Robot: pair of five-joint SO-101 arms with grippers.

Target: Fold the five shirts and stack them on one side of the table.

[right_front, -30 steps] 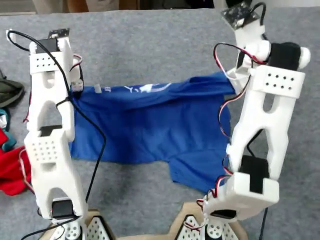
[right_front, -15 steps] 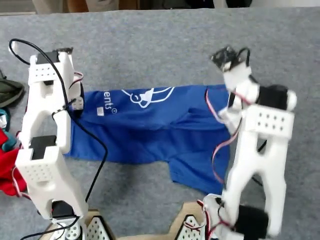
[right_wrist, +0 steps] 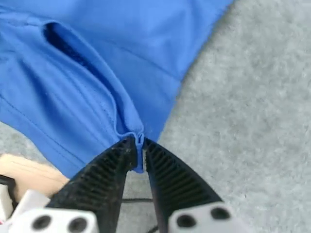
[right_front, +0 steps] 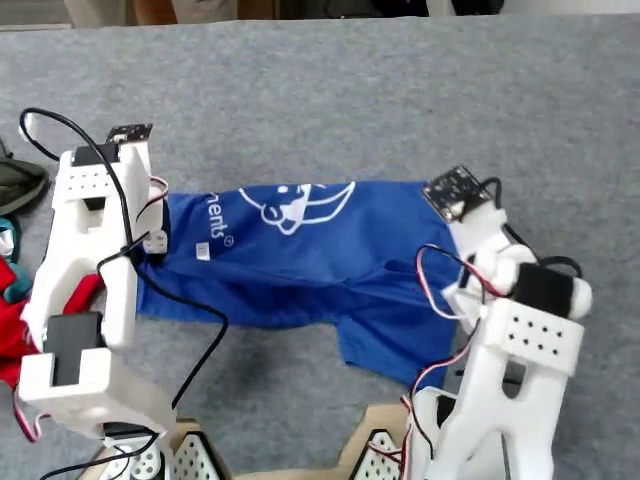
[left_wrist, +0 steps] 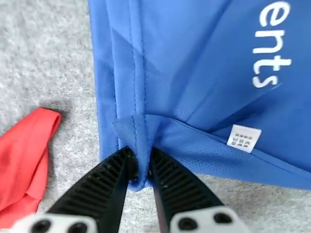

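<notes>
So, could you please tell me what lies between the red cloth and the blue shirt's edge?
Only bare grey table cover separates the red cloth from the blue shirt, as the left wrist view shows.

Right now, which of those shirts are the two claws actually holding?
The blue shirt with white print, pinched by left gripper and right gripper; the red shirt lies loose beside it.

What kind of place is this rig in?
Likely a robot-lab bench for cloth folding: grey felt table, left gripper and right gripper each pinching a blue shirt, a red garment lying at the side.
</notes>
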